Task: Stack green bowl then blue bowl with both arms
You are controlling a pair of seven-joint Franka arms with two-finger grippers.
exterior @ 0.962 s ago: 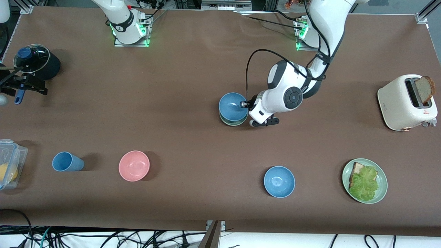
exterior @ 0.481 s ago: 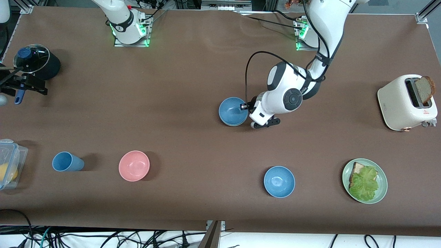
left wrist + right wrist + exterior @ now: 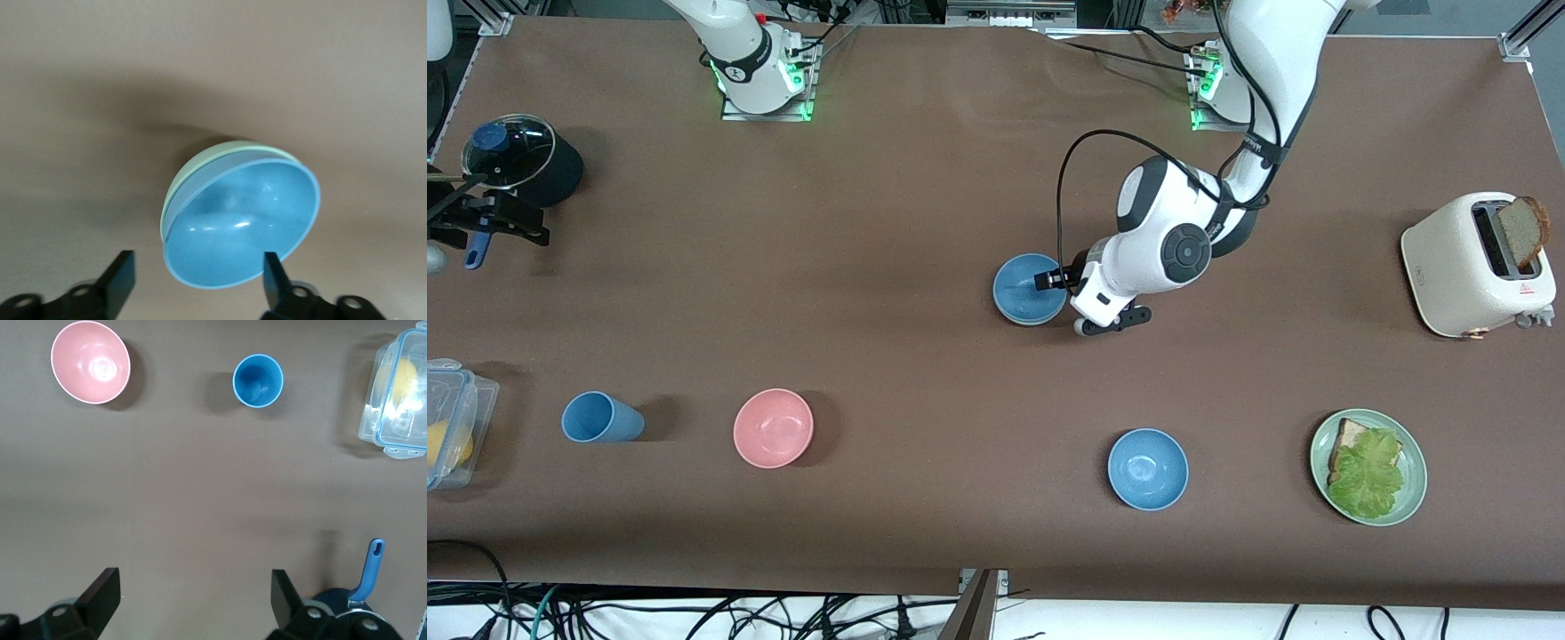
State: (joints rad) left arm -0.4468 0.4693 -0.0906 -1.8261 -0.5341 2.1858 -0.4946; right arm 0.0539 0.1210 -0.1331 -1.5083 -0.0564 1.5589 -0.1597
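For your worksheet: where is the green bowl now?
In the front view, the green bowl sits mid-table under the blue bowl, beside the open left claw.

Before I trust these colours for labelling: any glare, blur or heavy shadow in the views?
Front view: even light, sharp, short soft shadows beside the pink bowl. Left wrist view: small glare streaks inside the blue bowl, a broad blurred shadow on the table. Right wrist view: a highlight in the pink bowl, table slightly soft.

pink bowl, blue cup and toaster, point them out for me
pink bowl (image 3: 773, 428), front view, middle of its inside
blue cup (image 3: 601, 418), front view, its side wall
toaster (image 3: 1449, 258), front view, its cream side panel
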